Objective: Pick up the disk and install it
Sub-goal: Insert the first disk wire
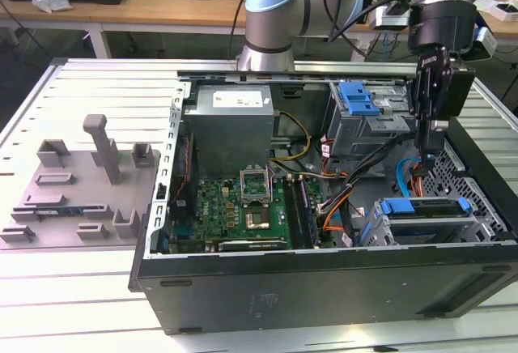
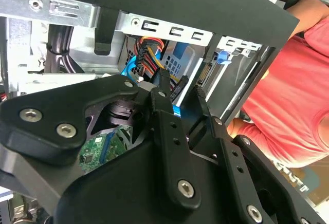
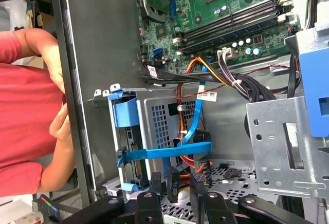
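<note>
You have one arm (image 1: pixel 275 5) and one claw (image 1: pixel 426 147) to watch. One open computer case (image 1: pixel 324 288) lies on the worktop (image 1: pixel 73 312), and there is one disk (image 1: pixel 425 210) in it. Inside the case you can also count one green board (image 1: pixel 235 199) and one grey box (image 1: pixel 235 122). On the exterior view's left sits one grey tray (image 1: pixel 48 207) with one tall post (image 1: pixel 101 146). One person (image 3: pixel 25 106) in a red top is by the case in both wrist views.

The disk sits in a metal cage (image 1: pixel 486 223) in the corner of the case, at the exterior view's right. It stands on its long edge. You see a grey slab with a blue strip along its top edge and a blue tab at each end, so two tabs.

The claw points down into the case. It is near the disk but not touching it. Its two fingers (image 2: pixel 160 95) are a little way apart in both wrist views, and they hold nothing. Past the tips you can see a bunch of wires (image 2: pixel 146 54), orange, yellow and blue.
</note>
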Tool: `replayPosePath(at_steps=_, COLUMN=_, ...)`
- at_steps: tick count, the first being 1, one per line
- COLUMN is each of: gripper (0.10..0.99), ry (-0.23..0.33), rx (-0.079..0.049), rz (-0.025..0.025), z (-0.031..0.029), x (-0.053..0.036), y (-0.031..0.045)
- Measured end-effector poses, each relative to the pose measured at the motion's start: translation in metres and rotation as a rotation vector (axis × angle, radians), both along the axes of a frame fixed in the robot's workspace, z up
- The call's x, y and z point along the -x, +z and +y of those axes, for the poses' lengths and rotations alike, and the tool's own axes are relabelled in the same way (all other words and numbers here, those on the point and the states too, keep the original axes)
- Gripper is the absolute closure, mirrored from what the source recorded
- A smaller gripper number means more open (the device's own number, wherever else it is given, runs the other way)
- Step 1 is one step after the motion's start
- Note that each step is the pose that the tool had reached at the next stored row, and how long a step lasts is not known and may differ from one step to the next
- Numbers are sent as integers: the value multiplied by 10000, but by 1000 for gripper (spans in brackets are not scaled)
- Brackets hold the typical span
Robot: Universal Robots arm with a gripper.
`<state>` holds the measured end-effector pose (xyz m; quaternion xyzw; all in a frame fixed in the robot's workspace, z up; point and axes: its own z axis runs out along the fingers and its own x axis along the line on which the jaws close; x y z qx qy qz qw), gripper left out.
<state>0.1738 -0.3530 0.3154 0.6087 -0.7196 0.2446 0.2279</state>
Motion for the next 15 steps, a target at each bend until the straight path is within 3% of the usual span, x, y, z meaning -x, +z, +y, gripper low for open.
replayPosePath(at_steps=13, gripper=733, ry=1, rx=35, rz=0, z=0, x=5, y=-22)
replayPosePath(at_steps=15, gripper=816, ry=1, rx=43, rz=0, z=0, x=6, y=-24)
